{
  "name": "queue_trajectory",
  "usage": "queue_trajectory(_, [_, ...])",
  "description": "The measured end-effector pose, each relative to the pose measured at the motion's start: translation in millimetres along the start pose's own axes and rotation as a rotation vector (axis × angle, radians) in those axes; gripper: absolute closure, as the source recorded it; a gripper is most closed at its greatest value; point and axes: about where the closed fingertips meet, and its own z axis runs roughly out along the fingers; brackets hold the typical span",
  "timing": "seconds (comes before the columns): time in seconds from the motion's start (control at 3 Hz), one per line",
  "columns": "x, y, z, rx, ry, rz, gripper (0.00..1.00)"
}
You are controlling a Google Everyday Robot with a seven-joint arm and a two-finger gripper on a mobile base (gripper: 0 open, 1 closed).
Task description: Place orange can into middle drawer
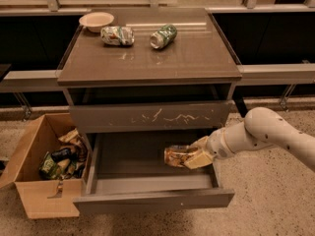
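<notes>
We find the middle drawer (152, 199) pulled out below the front edge of the tabletop (147, 65). The orange can (175, 155) is within, on its side, toward the front-right corner, its right end clenched by the gripper (198, 157). We judge it light, thin-walled, slippery: grip mid-body

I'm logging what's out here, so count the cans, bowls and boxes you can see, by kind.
Cans: 3, the orange can held by the gripper within the open middle drawer, the green can and white-and-green can on the cabinet.
Bowls: 1.
Boxes: 1, contents too jumbled to count.
Total: 5.
</notes>
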Motion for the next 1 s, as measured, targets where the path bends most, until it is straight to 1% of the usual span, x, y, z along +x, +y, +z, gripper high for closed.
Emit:
queue_trajectory(0.33, [25, -30, 22, 0.067, 0.035, 0.001, 1.0])
queue_trajectory(0.67, [51, -67, 51, 0.122, 0.055, -0.002, 1.0])
queue_trajectory(1.0, [69, -94, 81, 0.12, 0.048, 0.012, 1.0])
